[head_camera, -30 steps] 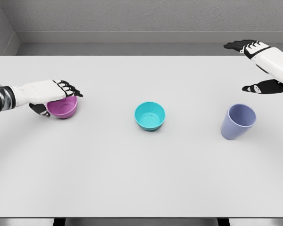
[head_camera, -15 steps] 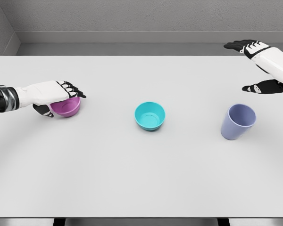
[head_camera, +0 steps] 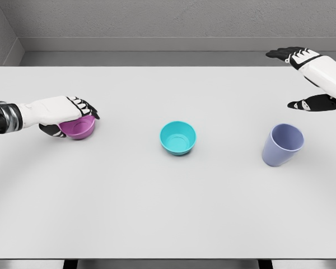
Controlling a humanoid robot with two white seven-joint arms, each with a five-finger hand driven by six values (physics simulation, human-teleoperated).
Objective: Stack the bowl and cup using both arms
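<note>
A purple bowl sits on the white table at the left. My left hand lies over its far-left rim, fingers curled across the top and thumb below, grasping it. A teal bowl stands in the middle of the table. Further right is a lavender cup, upright and slightly tilted. Above and behind that cup my right hand hovers, fingers spread and holding nothing.
A grey wall and a floor strip run behind the table's far edge. The table's front edge lies near the bottom of the view.
The left hand shifted slightly along the purple bowl and settled lower on its rim. The right hand, teal bowl and cup have not moved.
</note>
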